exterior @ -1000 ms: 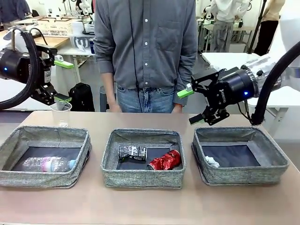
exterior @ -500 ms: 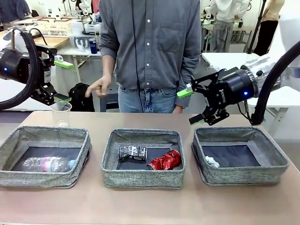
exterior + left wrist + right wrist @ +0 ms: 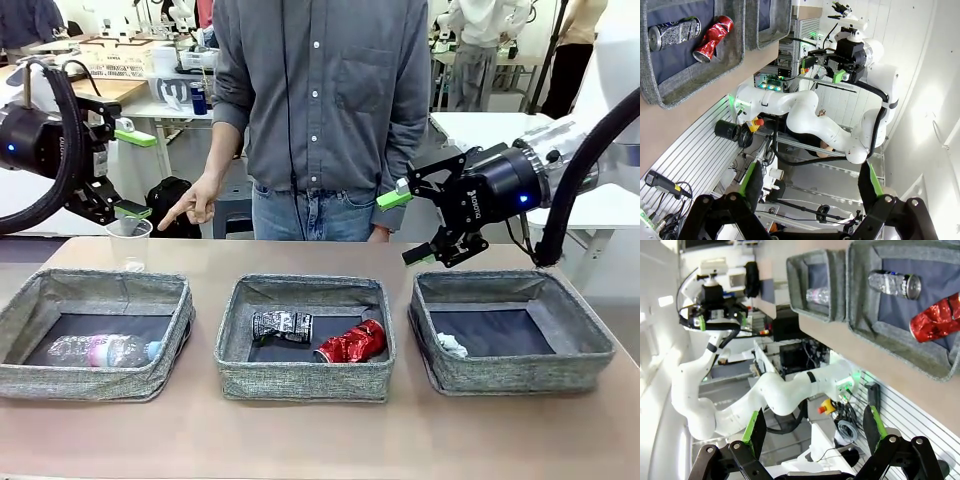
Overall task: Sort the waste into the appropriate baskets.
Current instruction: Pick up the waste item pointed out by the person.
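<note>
Three grey woven baskets stand in a row: left [image 3: 80,380], middle [image 3: 300,380], right [image 3: 520,372]. The clear bottle with a pink label [image 3: 100,349] lies in the left one. A crushed dark can [image 3: 281,326] and a crushed red can [image 3: 352,342] lie in the middle one, and a white paper wad [image 3: 451,345] in the right one. A clear cup [image 3: 129,241] stands upright on the table behind the left basket. My left gripper [image 3: 145,175] hangs open well above the table, holding nothing. My right gripper [image 3: 398,229] is open and holding nothing above the right basket's far left corner.
A person stands at the far side, one hand [image 3: 195,207] pointing down beside the cup. The left wrist view shows the cans [image 3: 712,39] sideways and my right arm [image 3: 840,65] farther off. The right wrist view shows the cans [image 3: 936,320] and the bottle [image 3: 816,295].
The person's hand came out and dropped lower, with a finger now pointing down near the cup. Neither arm has moved, and the waste lies as before.
</note>
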Controlling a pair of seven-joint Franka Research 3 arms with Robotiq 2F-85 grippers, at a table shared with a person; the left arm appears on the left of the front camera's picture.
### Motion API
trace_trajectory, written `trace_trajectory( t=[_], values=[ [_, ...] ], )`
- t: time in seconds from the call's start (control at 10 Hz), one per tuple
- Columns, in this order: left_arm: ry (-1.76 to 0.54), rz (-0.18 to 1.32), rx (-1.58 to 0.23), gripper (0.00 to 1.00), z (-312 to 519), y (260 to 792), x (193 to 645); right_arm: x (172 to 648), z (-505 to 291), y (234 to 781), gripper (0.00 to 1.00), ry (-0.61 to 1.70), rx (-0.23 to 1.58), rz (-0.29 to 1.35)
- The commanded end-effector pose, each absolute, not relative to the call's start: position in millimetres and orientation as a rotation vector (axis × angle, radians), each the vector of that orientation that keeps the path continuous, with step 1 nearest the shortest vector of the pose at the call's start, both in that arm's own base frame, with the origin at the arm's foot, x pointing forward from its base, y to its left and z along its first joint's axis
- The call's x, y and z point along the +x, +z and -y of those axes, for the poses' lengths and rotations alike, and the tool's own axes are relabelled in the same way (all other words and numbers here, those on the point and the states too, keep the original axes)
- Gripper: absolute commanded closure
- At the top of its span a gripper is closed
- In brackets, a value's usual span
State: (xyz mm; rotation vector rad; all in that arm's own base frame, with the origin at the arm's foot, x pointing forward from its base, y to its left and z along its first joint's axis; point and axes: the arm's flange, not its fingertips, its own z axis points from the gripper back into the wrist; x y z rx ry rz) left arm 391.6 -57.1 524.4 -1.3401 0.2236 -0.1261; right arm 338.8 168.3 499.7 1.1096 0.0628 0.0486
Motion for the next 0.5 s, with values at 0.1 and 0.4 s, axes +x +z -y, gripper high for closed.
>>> trace_trajectory(
  t=[0.1, 0.4],
  values=[
    [-0.121, -0.216, -1.345, 0.03, 59, 527, 390, 342, -168, 500, 0.0, 0.07, 1.114, -0.059],
    [-0.412, 0.612, -0.923, 0.03, 23, 533, 404, 342, -168, 500, 0.0, 0.07, 1.114, -0.059]
  ],
)
